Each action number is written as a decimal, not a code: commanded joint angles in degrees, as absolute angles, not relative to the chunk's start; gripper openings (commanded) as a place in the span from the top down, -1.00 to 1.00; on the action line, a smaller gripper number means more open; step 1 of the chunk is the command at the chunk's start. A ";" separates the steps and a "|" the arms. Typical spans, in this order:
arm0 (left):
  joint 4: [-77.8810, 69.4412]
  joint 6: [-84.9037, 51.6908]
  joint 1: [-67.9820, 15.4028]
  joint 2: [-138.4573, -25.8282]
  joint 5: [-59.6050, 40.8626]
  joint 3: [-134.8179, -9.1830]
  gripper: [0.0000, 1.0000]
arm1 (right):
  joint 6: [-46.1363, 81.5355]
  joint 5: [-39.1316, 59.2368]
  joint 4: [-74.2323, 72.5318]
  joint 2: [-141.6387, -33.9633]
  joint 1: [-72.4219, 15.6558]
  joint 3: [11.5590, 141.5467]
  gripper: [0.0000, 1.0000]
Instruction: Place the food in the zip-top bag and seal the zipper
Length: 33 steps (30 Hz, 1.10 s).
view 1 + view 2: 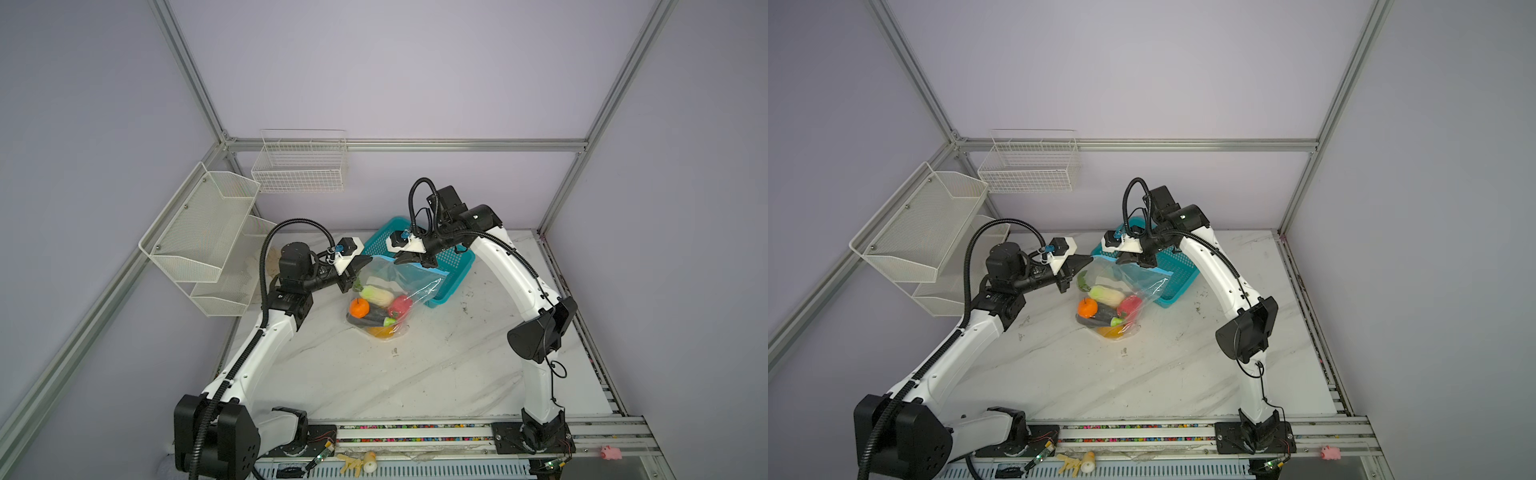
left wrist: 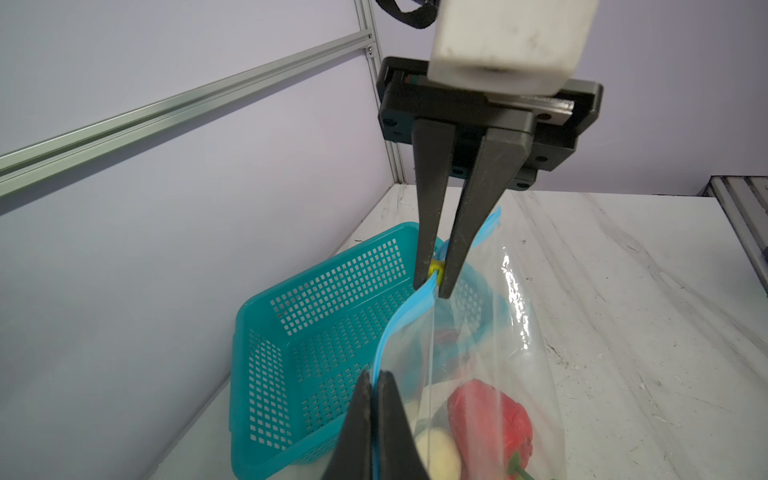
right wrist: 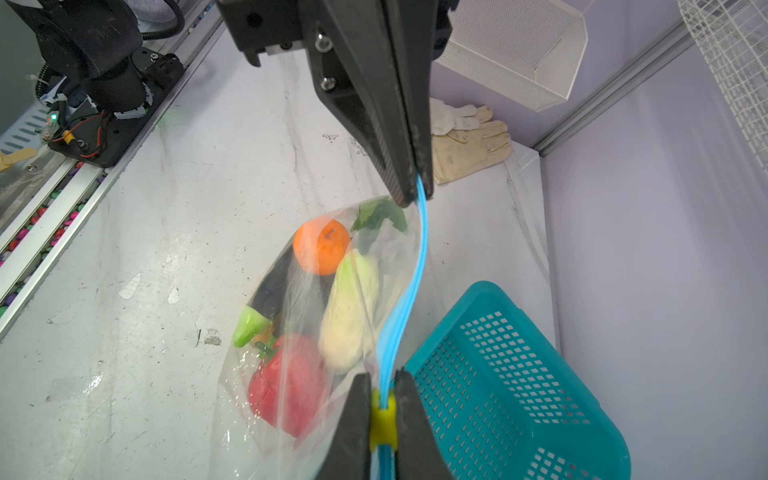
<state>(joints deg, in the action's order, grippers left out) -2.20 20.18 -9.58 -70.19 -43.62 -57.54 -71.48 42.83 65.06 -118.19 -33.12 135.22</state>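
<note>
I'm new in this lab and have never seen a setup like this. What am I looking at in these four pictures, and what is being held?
This is a robot with two arms mounted at the front of a marble-look table. Two pictures look down on the whole scene from a camera above. The other two come from small cameras on the arms' wrists, so they show the fingers up close. On the table are a teal basket, a pair of pale gloves and a clear zip-top bag. Toy food is inside the bag, including an orange and a red pepper. The left hand is shut on the bag's blue zipper. The right hand is shut on its yellow slider. Between them the bag's mouth is held up.
</note>
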 commanded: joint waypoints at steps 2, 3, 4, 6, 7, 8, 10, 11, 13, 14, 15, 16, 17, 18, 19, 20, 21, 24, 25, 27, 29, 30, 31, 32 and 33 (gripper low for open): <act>-2.49 21.13 -10.15 -65.64 -38.41 -60.53 1.00 | -70.94 42.77 66.10 -118.59 -33.49 136.85 1.00; -2.10 21.66 -10.19 -64.69 -36.94 -59.79 1.00 | -70.61 42.09 66.11 -118.64 -33.51 136.85 1.00; -1.71 22.01 -10.22 -63.65 -35.33 -58.98 1.00 | -70.20 41.23 66.09 -118.64 -33.49 136.79 1.00; -1.02 22.33 -10.19 -61.99 -31.85 -57.71 1.00 | -69.25 39.58 65.93 -118.73 -33.51 136.76 1.00; -0.43 22.53 -10.20 -61.23 -30.32 -57.08 1.00 | -68.79 38.70 65.92 -118.74 -33.49 136.84 1.00; -0.02 22.77 -10.15 -60.55 -29.31 -56.69 1.00 | -68.42 38.14 65.99 -118.74 -33.40 136.93 1.00; 0.26 23.19 -10.20 -59.24 -27.13 -55.59 1.00 | -67.69 37.00 65.72 -118.51 -33.40 137.08 0.98; 0.27 23.31 -10.19 -58.86 -26.28 -55.22 1.00 | -67.46 36.61 65.66 -118.42 -33.40 136.94 0.98; 0.00 23.10 -10.20 -58.45 -23.31 -54.59 1.00 | -66.85 35.67 65.36 -118.05 -33.40 136.87 0.97; 0.22 23.07 -10.19 -58.29 -22.52 -54.47 1.00 | -66.55 35.21 65.24 -117.97 -33.40 136.77 0.97; 0.34 23.24 -10.20 -58.05 -21.80 -54.26 1.00 | -66.32 34.55 65.09 -117.82 -33.44 136.53 0.97; 0.26 23.14 -10.20 -57.80 -20.89 -54.01 1.00 | -66.01 33.93 64.98 -117.69 -33.33 136.17 0.97; 0.26 23.24 -10.20 -57.60 -19.97 -53.84 1.00 | -65.85 33.41 64.67 -117.57 -33.31 135.74 0.96; 0.26 23.16 -10.20 -57.41 -18.75 -53.63 1.00 | -65.66 32.78 64.37 -117.30 -33.23 135.14 0.96; 0.33 23.12 -10.20 -57.30 -17.38 -53.57 1.00 | -65.48 32.32 64.19 -117.18 -33.10 134.72 0.96; 0.65 23.12 -10.18 -57.15 -16.21 -53.53 1.00 | -65.40 32.17 64.11 -117.04 -32.97 134.36 0.96; 0.86 23.12 -10.20 -57.01 -15.01 -53.57 1.00 | -65.35 32.00 63.94 -116.85 -32.79 133.96 0.96; 1.20 23.20 -10.11 -56.73 -12.22 -53.35 1.00 | -65.30 31.57 63.61 -116.41 -32.19 132.80 0.95; 1.31 23.37 -10.11 -56.61 -11.45 -53.35 1.00 | -65.29 31.47 63.50 -116.30 -31.97 132.55 0.95; 1.43 23.71 -10.02 -56.33 -10.49 -53.26 1.00 | -65.22 31.33 63.48 -116.17 -31.53 132.17 0.94; 1.74 24.12 -10.04 -56.10 -9.93 -53.17 1.00 | -65.30 31.20 63.37 -115.94 -31.13 131.88 0.94; 1.85 24.25 -10.02 -55.94 -9.93 -53.17 1.00 | -65.23 31.16 63.28 -115.81 -30.88 131.79 0.94; 1.93 24.33 -10.02 -55.82 -9.88 -53.09 1.00 | -65.35 31.11 63.24 -115.69 -30.66 131.51 0.94; 1.93 24.41 -10.03 -55.72 -9.84 -53.00 1.00 | -65.30 30.86 63.07 -115.62 -30.47 131.47 0.94; 1.93 24.51 -10.04 -55.55 -9.76 -52.83 1.00 | -65.28 30.57 62.93 -115.55 -30.29 131.31 0.93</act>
<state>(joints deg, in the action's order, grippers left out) 5.67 23.22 -11.16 -58.22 -16.34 -54.72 -65.73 34.85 59.70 -117.78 -32.73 132.53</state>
